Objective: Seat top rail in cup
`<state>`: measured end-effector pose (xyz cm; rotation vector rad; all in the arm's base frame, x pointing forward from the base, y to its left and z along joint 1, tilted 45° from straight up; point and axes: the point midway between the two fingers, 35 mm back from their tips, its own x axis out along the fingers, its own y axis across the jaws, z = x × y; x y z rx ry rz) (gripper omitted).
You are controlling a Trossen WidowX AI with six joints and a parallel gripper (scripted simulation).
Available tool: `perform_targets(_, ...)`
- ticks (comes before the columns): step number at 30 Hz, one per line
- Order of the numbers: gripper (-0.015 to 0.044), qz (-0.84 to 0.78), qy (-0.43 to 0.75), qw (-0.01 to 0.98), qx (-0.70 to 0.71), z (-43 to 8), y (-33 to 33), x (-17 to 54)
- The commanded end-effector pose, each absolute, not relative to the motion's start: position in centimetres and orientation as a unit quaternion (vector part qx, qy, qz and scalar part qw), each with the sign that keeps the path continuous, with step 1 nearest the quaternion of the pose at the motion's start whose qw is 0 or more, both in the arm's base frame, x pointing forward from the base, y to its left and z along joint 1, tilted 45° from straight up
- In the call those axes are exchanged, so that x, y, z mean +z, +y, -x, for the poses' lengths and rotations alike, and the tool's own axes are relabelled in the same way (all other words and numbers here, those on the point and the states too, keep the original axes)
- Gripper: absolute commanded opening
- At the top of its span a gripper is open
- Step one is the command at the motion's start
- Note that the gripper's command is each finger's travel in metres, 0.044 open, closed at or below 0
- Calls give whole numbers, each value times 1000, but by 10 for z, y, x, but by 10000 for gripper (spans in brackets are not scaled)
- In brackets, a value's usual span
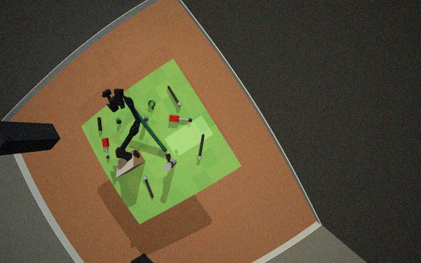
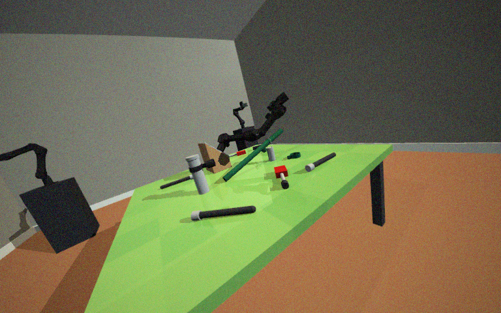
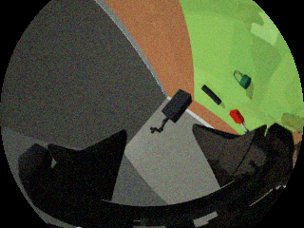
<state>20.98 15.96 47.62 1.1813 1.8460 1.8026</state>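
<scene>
The long dark-green round rail [image 1: 152, 133] [image 2: 254, 154] leans over the table [image 1: 186, 182] [image 2: 177, 254], its low end close to the big post and its high end by the smaller grey post [image 1: 146, 118] [image 2: 271, 154]. Its long axis slopes down towards the thick light-grey cylindrical post [image 1: 169, 165] [image 2: 199, 180]. From that post's black band the short black rail-end cup [image 1: 168, 156] [image 2: 209, 163] sticks out on the rail's side, near the post cap. The rail's low end stands apart from the cup and, in the exterior view, below its mouth, so I judge that it must be raised and brought into line before any push along its length.

The black fingers [image 1: 116, 108] [image 2: 283, 96] are spread wide with nothing between them. They are up in the air beyond the rail's high end, on the far side from the cup; the rail does not show in the wrist view. The black jointed arm [image 1: 134, 128] [image 2: 251, 133] on the table rises from beside the tan wedge-shaped block [image 1: 138, 161] [image 2: 210, 156], reaches out past the rail's high end and holds its wrist high. The next move probably calls for swinging back and down to the rail, with the fingers turned across its long axis.
</scene>
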Motion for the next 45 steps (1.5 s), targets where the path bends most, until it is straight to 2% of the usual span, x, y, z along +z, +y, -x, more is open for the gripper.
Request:
perform_targets(1, 426, -408, 641, 152, 632, -208, 160, 477)
perform_targets(4, 440, -362, 619, 150, 680, -177, 159, 486)
perform_targets(12, 440, -187, 544, 73, 815, -54, 133, 516)
perform_targets(19, 440, -21, 429, -46, 902, 46, 63, 518)
perform_targets(24, 440, 78, 320, -158, 931, 89, -3, 505)
perform_targets(33, 440, 207, 139, -355, 901, 111, -123, 459)
perform_targets(40, 440, 281, -8, -506, 816, 83, -211, 405)
perform_targets(45, 440, 299, -73, -563, 767, 57, -245, 375)
